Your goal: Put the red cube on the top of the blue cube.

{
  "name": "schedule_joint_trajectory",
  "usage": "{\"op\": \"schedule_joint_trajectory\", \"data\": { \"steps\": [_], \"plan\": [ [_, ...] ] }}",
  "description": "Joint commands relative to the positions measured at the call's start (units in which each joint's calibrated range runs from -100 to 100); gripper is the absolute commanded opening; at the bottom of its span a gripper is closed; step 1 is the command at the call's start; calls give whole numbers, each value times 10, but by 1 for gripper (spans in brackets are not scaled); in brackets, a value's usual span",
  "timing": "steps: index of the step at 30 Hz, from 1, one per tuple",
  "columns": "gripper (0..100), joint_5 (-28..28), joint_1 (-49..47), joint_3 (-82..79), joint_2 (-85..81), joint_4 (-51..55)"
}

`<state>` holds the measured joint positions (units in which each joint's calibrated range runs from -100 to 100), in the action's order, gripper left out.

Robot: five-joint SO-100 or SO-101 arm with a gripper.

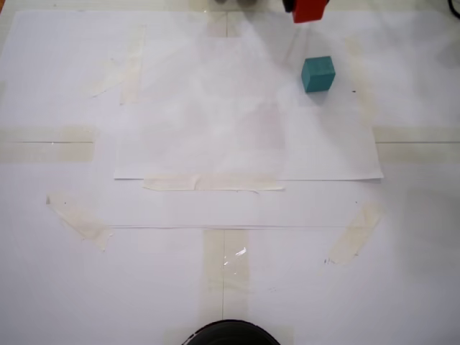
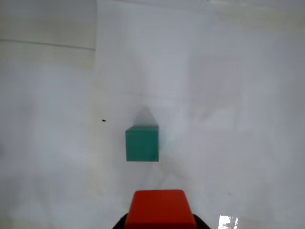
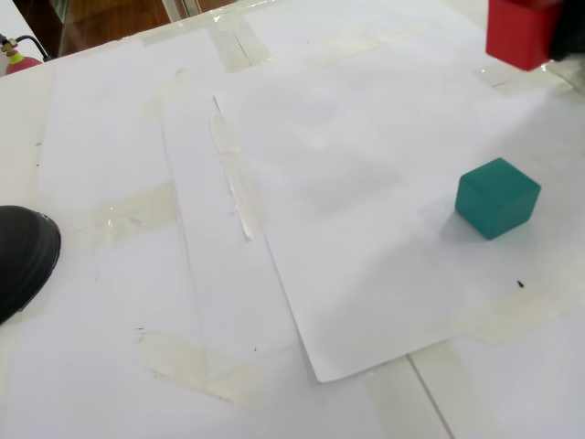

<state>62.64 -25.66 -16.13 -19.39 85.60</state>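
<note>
Red cube (image 1: 310, 10) up off the table, at top edge of a fixed view, cut off by the frame; clear daylight between it and the white paper (image 1: 244, 129) below. Carried high, presumably to pass over the target without knocking it.

Left to right in the wrist view: bare paper with a tiny dark speck at left; blue cube (image 2: 142, 143) near centre, flat on the paper, square-on, small shadow behind it; nothing of note right of it. Red cube low centre in that view, nearer the camera than the teal one and lined up with it. Dark gripper (image 2: 159, 224) parts just visible either side of its base, so judged pinched on the red cube; fingers themselves mostly hidden.

Other fixed view: dark rounded object (image 3: 23, 256) at left edge, taped paper sheets across the middle, blue cube at right, red cube raised at top right, well apart from it.

Alignment looks deliberate: approach line set, forward travel and descent not yet done. Stack not started.
</note>
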Motion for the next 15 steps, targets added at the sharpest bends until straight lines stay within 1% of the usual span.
{"op": "schedule_joint_trajectory", "data": {
  "steps": [1,7,15],
  "plan": [
    [7,20,-36,36,5,-25],
    [7,33,-55,36,10,-21],
    [7,34,-54,35,-1,-4]
  ]
}}
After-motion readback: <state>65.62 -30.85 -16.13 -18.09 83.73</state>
